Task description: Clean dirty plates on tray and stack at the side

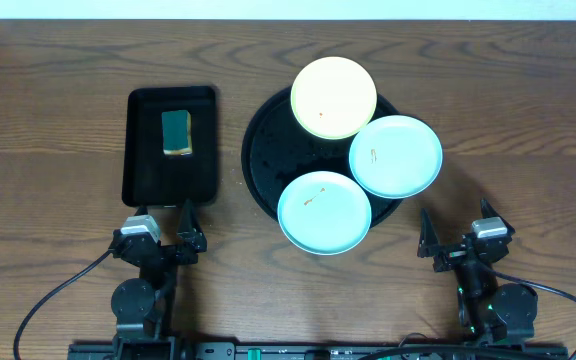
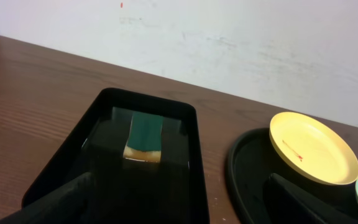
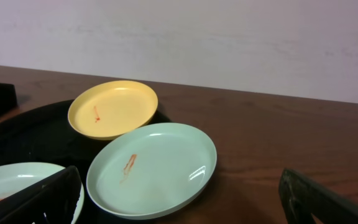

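Mostly the wooden table fills the overhead view, w/ both arms at its near edge. On it, right of centre, sits the round black tray, and all three plates are on this tray, each one hanging a bit over the rim. Left of it, apart from it, is the rectangular black tray. The pale yellow plate is at the far side of the round tray. One light teal plate is at the right side and its edge meets the yellow one, but which edge is on top I cannot tell. The other teal plate is at the near side, close to the right teal one. The left gripper hovers just before the near end of the rect. tray, fingers spread wide, holding nothing. The right gripper is near the right teal plate, not touching it, fingers also wide apart and empty. A sponge, dark green top w/ yellow underside, lies flat in the far half of the rect. tray. Each plate carries a small orange-red smear, approx. in its middle area.
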{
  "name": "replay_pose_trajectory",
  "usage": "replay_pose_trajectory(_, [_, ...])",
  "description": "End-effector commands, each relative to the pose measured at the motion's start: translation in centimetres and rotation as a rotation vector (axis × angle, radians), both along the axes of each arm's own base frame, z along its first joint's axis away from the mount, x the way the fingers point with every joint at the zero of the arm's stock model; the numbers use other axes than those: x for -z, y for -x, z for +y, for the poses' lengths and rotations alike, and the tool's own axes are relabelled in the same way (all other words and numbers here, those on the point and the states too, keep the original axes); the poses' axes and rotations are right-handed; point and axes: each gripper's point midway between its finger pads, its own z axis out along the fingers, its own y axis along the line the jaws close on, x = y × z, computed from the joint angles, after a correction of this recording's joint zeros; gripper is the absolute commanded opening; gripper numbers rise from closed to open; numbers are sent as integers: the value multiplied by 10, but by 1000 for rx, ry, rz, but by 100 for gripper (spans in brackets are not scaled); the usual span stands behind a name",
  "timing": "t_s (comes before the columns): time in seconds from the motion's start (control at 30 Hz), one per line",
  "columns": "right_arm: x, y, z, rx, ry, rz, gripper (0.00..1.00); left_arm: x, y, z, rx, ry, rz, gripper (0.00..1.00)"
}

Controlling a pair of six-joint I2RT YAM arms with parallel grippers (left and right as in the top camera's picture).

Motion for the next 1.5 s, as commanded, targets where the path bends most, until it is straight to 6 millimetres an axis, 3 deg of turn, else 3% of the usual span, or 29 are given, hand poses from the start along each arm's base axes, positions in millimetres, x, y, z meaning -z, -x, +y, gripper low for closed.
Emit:
replay_pose_trajectory(0.0, [1,0,-2,11,-17,7,99,16,1,0,-1,13,56,85])
replay_pose_trajectory(1.47, [2,-1,-5,28,-15,9,99,15,1,0,-1,13,53,85])
